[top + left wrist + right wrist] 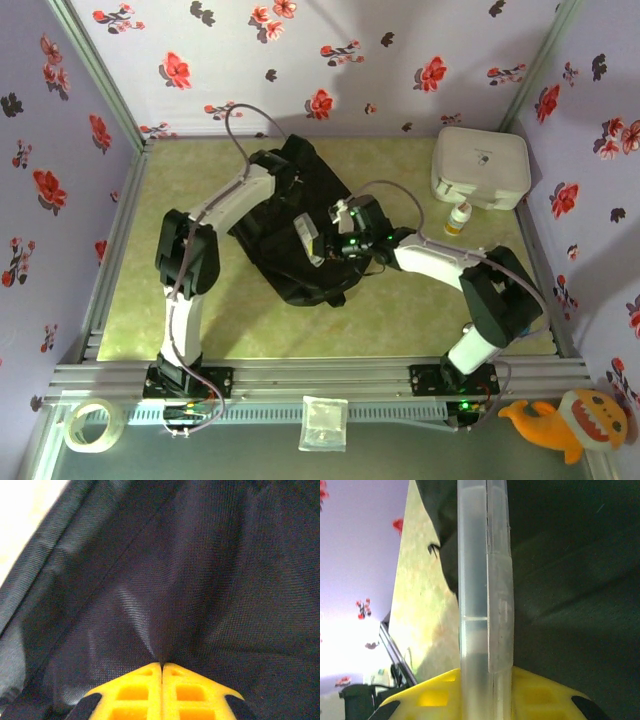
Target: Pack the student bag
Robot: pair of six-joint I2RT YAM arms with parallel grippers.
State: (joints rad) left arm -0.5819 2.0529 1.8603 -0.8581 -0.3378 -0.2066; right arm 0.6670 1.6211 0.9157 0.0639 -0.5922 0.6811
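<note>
black backpack [290, 270] lies mid-bench [200, 320], slumped and a bit crumpled, both arms reaching in over it. left gripper [161, 666] is down on the far part of the bag. its yellow fingers [130, 695] are pressed flat together w/ a pinch of black fabric nipped at the tips, and the cloth puckers into folds running right up to that point. right gripper [485, 680] comes in from the right side, narrow grip on a clear plastic case [485, 590]. the case is held edge-on betw the yellow pads and sticks straight out past them, dark bag fabric just behind it and bare bench off to one side. from above, the case sits over the middle of the backpack. back right corner: white case [480, 165], w/ a small bottle [458, 218] upright just in front of it, both well apart from the bag. off the bench, past the near rail: tape roll [92, 425] at left, flat plastic pouch [323, 420] centre, orange plush toy [570, 420] at right.
</note>
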